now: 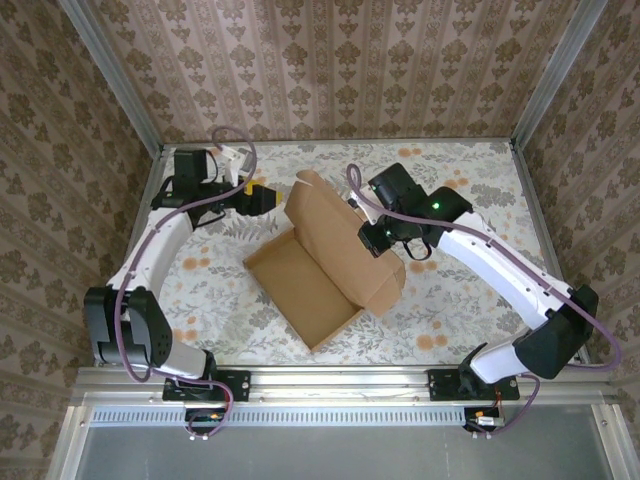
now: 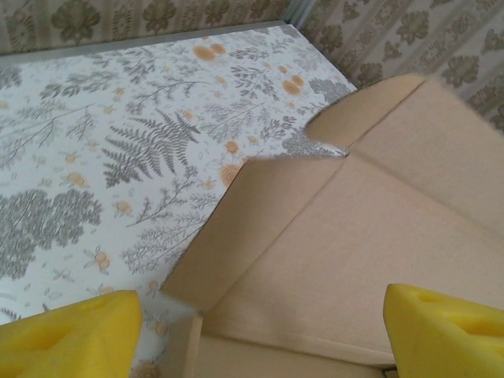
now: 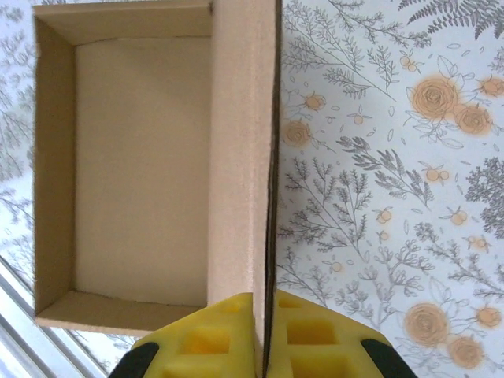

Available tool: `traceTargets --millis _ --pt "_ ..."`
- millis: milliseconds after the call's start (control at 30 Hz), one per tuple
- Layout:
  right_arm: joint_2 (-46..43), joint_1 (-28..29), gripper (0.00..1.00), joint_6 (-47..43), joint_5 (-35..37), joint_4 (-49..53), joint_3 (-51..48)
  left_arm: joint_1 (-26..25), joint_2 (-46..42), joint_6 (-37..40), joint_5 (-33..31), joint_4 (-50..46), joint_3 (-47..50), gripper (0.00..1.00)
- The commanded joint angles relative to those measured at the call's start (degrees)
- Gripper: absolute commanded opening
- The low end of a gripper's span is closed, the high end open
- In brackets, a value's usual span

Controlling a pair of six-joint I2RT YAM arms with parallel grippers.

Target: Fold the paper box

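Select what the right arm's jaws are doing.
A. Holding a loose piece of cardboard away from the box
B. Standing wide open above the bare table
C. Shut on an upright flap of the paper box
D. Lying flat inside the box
C: in the right wrist view the yellow fingers of the right jaws press together on the edge of a standing flap of the paper box.

The brown cardboard paper box point(image 1: 320, 270) sits in the middle of the flat flower-print table point(image 1: 470, 170). Its tray is in front and its big flap is behind. The yellow-fingered left gripper point(image 1: 262, 198) is just left of the flap. The yellow-fingered right gripper point(image 1: 368, 238) is on the box's big flap, one finger on each side.
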State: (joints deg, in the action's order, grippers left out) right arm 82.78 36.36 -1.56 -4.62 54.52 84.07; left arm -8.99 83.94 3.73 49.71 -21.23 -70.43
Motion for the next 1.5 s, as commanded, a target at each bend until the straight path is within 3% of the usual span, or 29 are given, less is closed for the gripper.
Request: traceTargets --millis 0,133,367,467,633,867,1167,1300,1467 --pt "0.60 0.81 0.03 -6.90 1.38 5.70 2.41 -2.08 2.88 9.46 -0.10 -6.46 -3.24 0.77" --pt "1.19 1.77 0.03 -9.50 2.01 7.40 3.67 -3.86 4.90 15.37 -3.16 -10.83 -4.74 0.76" --pt "2.72 3.34 0.02 -11.25 7.00 8.67 4.70 -5.64 7.18 22.33 -1.06 -18.88 -8.49 0.71" --pt "3.01 3.71 0.02 -11.34 8.12 8.65 4.79 -6.62 8.46 24.43 -1.23 -22.20 -10.03 0.64" --pt "3.00 3.89 0.02 -11.09 8.40 8.59 4.83 -8.30 9.17 23.97 -3.66 -20.88 -9.43 0.54" --pt "2.52 3.98 0.02 -11.09 8.83 8.54 4.61 -9.15 8.31 21.87 -11.84 -14.19 -7.15 0.55" --pt "2.56 4.24 0.02 -11.34 9.45 8.25 4.18 -9.46 9.95 23.14 -11.15 -13.17 -7.43 0.62" --pt "3.16 4.29 0.02 -11.20 10.89 8.51 4.28 -9.79 11.13 23.67 -7.73 -15.96 -8.74 0.59" --pt "2.58 4.33 0.01 -10.87 11.47 7.18 3.62 -10.69 11.51 24.66 -8.22 -17.68 -8.73 0.53"
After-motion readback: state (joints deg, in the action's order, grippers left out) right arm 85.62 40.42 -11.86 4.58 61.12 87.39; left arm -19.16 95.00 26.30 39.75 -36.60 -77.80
